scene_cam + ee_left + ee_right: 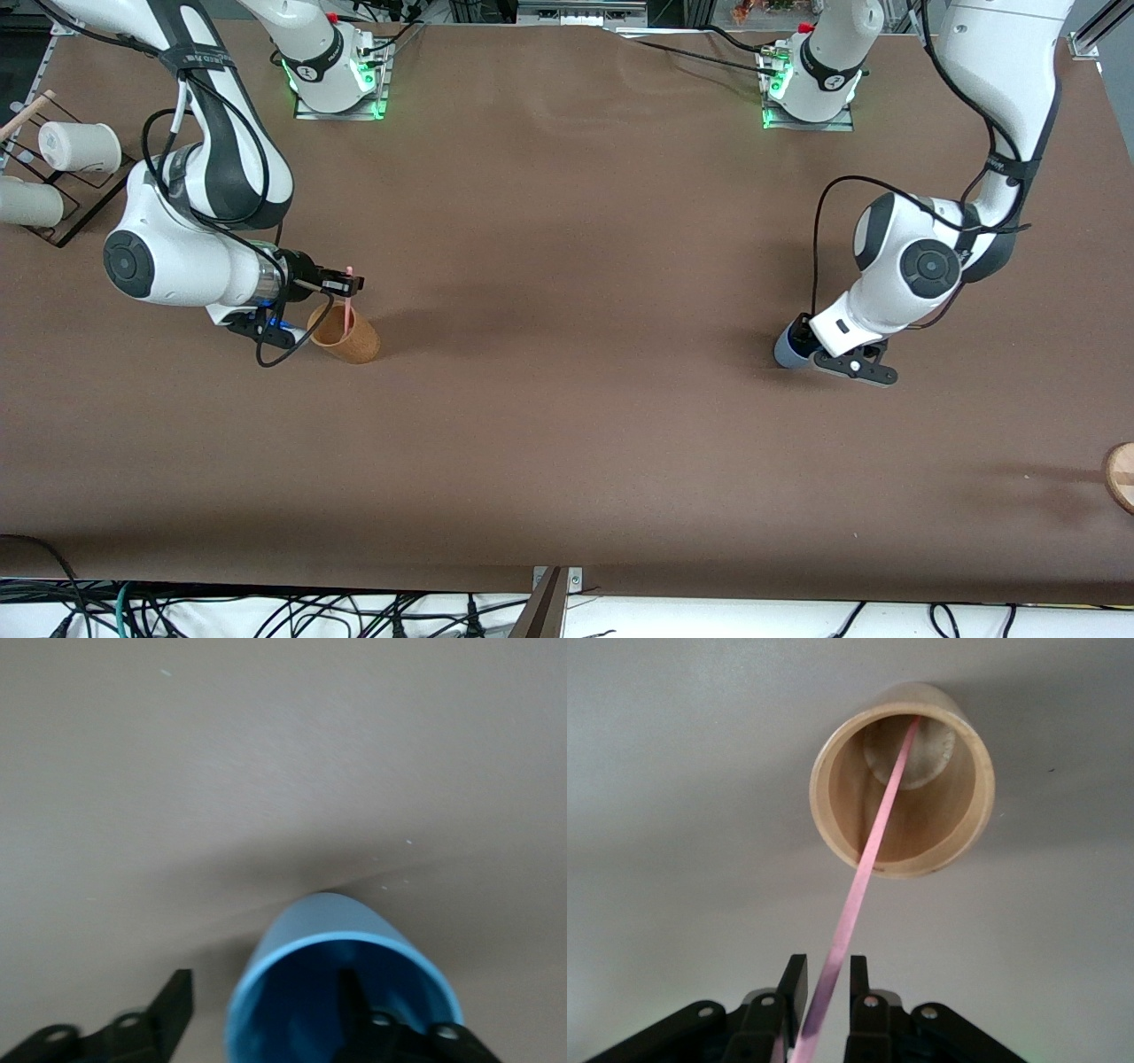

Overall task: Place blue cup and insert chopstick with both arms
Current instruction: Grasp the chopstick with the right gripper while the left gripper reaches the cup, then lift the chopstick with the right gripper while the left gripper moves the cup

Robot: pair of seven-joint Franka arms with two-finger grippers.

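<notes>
Over at the right arm's end of the table (567, 372), the right hand (347, 284) is still closing on the pink chopstick (349, 297), and the right wrist view shows that stick (868, 877) running from between the fingers (791, 988) down into the orange-tan cup (904, 780), its tip resting on the cup's bottom. That cup (347, 334) stands upright on the table, directly under the hand. Toward the left arm's end, the left hand (833, 350) is down low at the blue cup (790, 347), which sits upright on the table. In the left wrist view, one finger (359, 1005) is inside the blue cup (328, 939) and the other stands apart outside its wall, so the hand is spread, straddling the rim without clamping it. The two cups are well apart, one at each end of the table.
</notes>
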